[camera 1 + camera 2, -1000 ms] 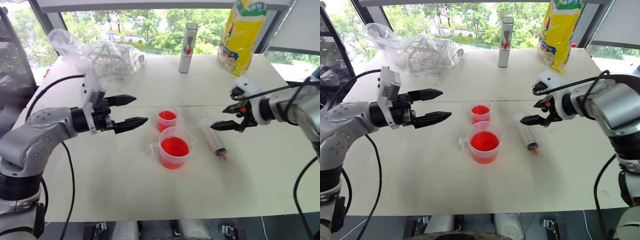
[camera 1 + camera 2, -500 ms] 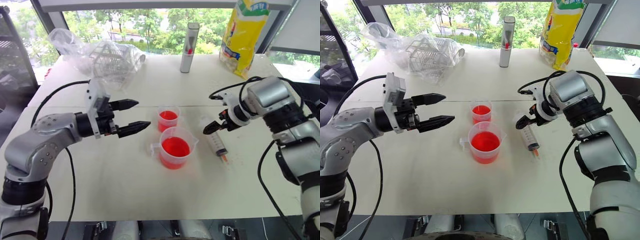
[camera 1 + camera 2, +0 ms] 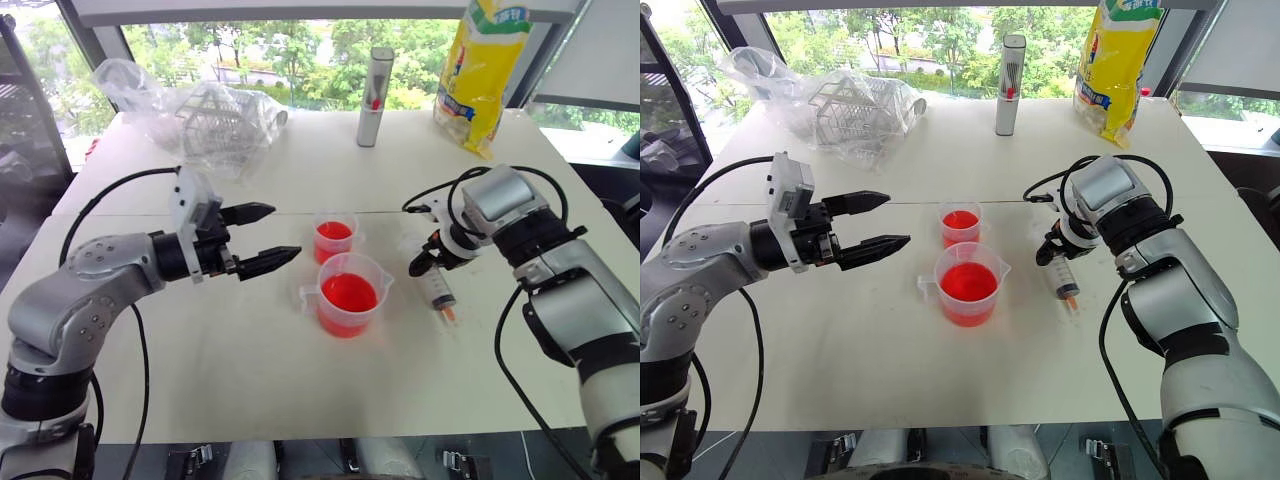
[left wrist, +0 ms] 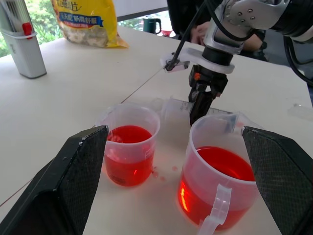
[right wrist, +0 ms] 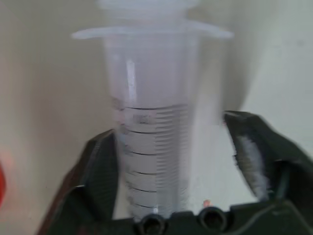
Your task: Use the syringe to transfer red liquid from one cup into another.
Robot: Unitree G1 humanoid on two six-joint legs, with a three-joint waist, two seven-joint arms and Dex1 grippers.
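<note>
White tabletop by windows. Syringe [image 3: 437, 285] flat between right gripper [image 3: 418, 266] fingers, narrowly parted: one pad touching, other just apart. Left gripper [image 3: 283, 232] wide, empty. Risk: uneven squeeze, slick barrel rolling free.

Two head views look forward and down over the white table [image 3: 250, 370], sharing the whole scene. The left wrist view faces level, close to the small clear plastic cup [image 4: 128, 144] and handled clear measuring cup [image 4: 220, 171]. The right wrist view looks steeply down, very near the clear graduated syringe [image 5: 151, 147].
</note>
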